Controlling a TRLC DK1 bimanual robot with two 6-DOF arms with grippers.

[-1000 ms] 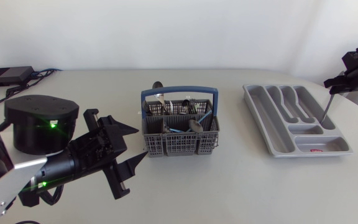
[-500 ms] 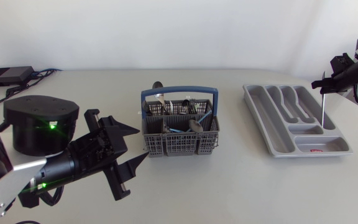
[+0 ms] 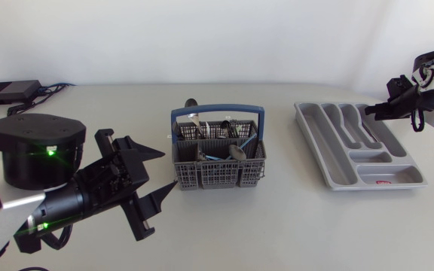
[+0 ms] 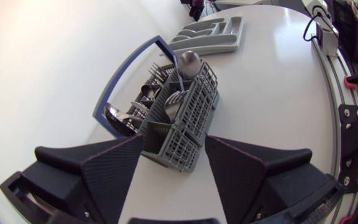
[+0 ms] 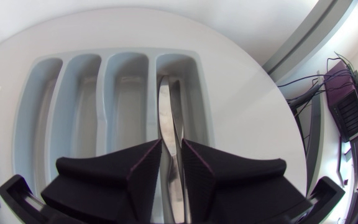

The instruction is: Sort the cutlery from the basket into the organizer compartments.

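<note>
- The knife (image 5: 166,102) lies released below the fingers of the right gripper (image 5: 171,143), which stand slightly open and empty. Its blade runs straight ahead of the jaws, along the long slot of the organizer (image 5: 117,52) that lies farthest from the basket.
- I cannot tell whether the blade touches the slot floor (the head view suggests the gripper hangs above the organizer, not in it).
- One risk: lowering too far could push the broad fingers against the slot walls, which look little wider than the narrowed jaws, and shove the organizer.
- Nothing stands between the right jaws and the slot.
- The basket (image 3: 217,175) stands well apart from the right jaws, with spoons and forks (image 3: 236,150) upright in it, so much of the sorting is not yet done.
- The left gripper (image 3: 168,173) has its jaws wide and holds nothing, and the basket stands just ahead of them.
- The basket's blue handle (image 4: 126,71) arches over the cutlery and would hinder a reach from straight above.
</note>
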